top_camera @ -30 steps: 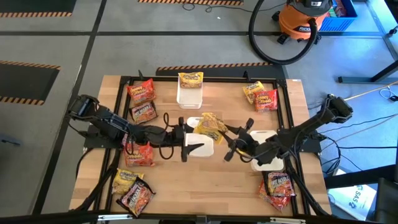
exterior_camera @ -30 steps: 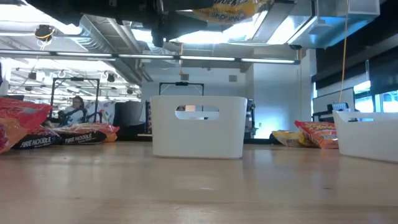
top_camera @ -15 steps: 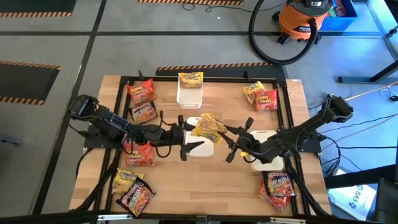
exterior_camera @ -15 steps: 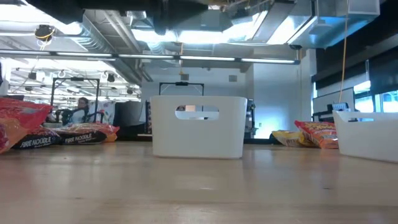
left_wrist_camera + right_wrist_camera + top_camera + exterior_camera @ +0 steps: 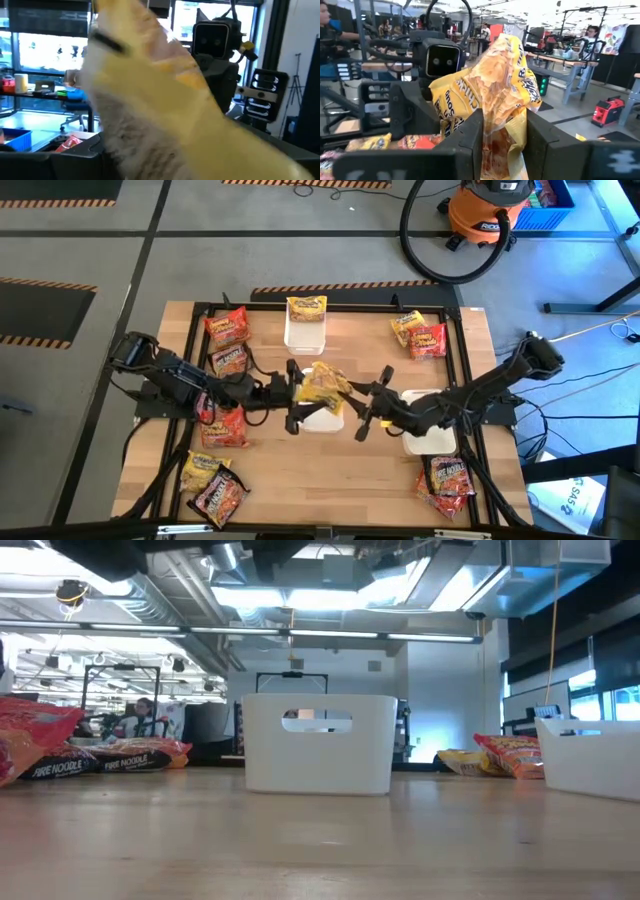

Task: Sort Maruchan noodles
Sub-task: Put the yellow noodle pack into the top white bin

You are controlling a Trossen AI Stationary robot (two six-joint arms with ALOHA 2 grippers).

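Landmark: the middle white bin (image 5: 322,418), at the centre of the table (image 5: 330,470); everything below is placed from it.
Step in hand: a handover of one yellow packet (image 5: 322,383) in the air above the middle white bin, as I judge it.
Yellow packet: it hangs over the bin's far edge, between my two grippers, clear of the wood.
My right gripper (image 5: 366,406): just right of the bin, fingers (image 5: 470,145) pinched on the yellow packet; the wrapper stands up between them.
My left gripper (image 5: 297,395): at the bin's left edge, jaws spread wide around the packet's other end. I cannot tell whether they touch it yet.
Other noodles: red and dark packets (image 5: 226,425) lie left of the bin, more at the near left, far right and near right corners.
Other bins: one beyond the middle bin with a yellow packet (image 5: 306,307) in it, one to its right.
Next move: I think my left must close firmly before my right lets go, then carry the packet to the far bin.
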